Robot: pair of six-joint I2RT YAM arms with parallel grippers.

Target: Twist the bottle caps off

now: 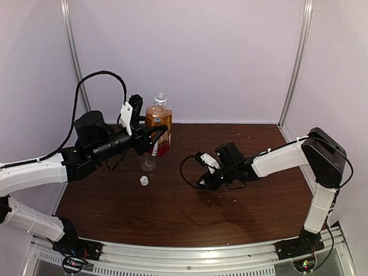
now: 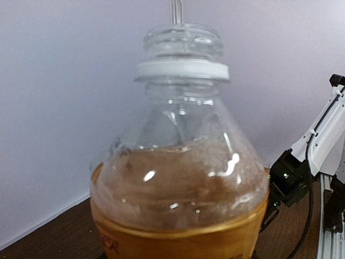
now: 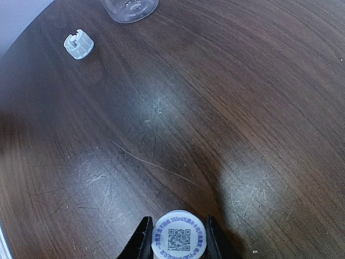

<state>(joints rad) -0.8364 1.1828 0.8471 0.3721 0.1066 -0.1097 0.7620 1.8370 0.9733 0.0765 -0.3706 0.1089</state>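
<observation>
Over on the left side, the left arm reaches in high above the table with its forearm roughly level. The left gripper looks clamped around the lower body of the amber bottle, which is held upright in the air. The right arm comes in from the right, elbow bent, forearm angled down toward the middle of the table. The right gripper hangs just above the wood.

The overhead can't really show what the right gripper has. The right wrist view does: its fingers are pinched on a white cap with a QR code, one finger on each side. That view also shows the loose cap lying on the table on its own, near the clear bottle but not touching it. From above, the clear bottle sits just in front of the amber one.

The left wrist view is basically all amber bottle. You get the open threaded neck, a white ring below the threads and liquid filling the lower part. Its own fingers are out of frame.
</observation>
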